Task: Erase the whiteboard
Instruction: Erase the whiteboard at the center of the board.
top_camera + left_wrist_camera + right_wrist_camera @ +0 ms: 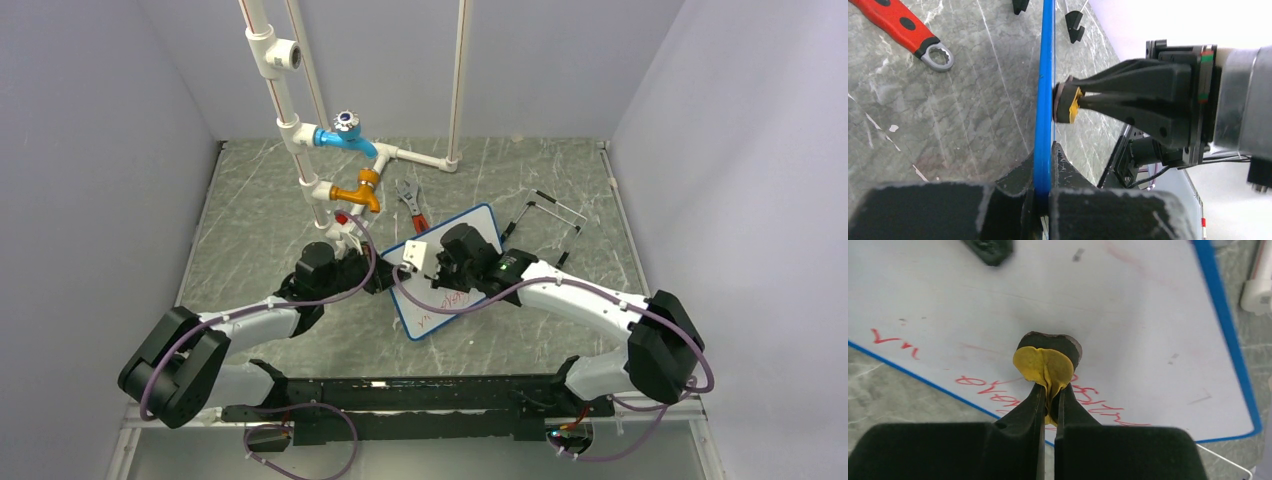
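The whiteboard (478, 222), white with a thin blue frame, lies tilted in the middle of the table. Red handwriting (441, 310) runs along its near edge. My left gripper (386, 276) is shut on the board's left frame, which shows edge-on as a blue strip (1044, 90) between the left gripper's jaws (1044, 172). My right gripper (1049, 397) is shut on a yellow and dark eraser pad (1047, 362). The pad presses against the board face (1138, 310) just above the red handwriting (1098, 401). From the left wrist view the right gripper (1074, 102) meets the board from the side.
A red-handled wrench (411, 206) (903, 27) lies behind the board. White pipework with a blue tap (345, 135) and an orange tap (358, 192) stands at the back left. A black wire stand (552, 222) lies right of the board.
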Available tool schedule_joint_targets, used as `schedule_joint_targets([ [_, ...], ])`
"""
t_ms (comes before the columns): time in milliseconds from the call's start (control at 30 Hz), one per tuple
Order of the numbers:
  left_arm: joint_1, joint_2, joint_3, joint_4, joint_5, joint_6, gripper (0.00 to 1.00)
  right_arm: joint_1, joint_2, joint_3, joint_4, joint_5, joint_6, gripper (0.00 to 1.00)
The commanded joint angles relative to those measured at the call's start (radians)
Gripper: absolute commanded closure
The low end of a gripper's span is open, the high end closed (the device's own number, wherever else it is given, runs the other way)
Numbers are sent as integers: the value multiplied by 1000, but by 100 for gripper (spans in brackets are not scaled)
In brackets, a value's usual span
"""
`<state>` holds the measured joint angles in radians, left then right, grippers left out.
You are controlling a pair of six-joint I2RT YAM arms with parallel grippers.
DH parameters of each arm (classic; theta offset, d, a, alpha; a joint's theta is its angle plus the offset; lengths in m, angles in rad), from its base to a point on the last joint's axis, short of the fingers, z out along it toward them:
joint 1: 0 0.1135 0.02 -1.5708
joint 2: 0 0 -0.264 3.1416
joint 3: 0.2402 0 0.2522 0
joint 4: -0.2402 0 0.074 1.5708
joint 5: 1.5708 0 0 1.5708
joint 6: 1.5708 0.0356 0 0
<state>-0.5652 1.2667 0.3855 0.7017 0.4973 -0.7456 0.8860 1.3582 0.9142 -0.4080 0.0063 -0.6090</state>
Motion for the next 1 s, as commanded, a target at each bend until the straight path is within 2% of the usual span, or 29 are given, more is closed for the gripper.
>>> schedule_joint_targets([
  [0,-15,-15,-5,51,80,1,100,-18,-26,-13,63,4,15,100],
  [233,-15,-19,-19,71,79,-8,100,58,2,-9,-23,-169,-54,100],
  [400,-15,-33,-41,81,74,-11,100,79,28,2,0,-118,-34,100],
  [633,-16,-29,-56,114,86,-21,100,-50,-1,-7,122,54,78,100],
  [833,-16,-44,-53,104,85,-21,100,-71,-12,-7,102,2,76,100],
  [967,-17,-55,-52,100,76,-26,100,-11,-3,-7,28,-122,15,100],
])
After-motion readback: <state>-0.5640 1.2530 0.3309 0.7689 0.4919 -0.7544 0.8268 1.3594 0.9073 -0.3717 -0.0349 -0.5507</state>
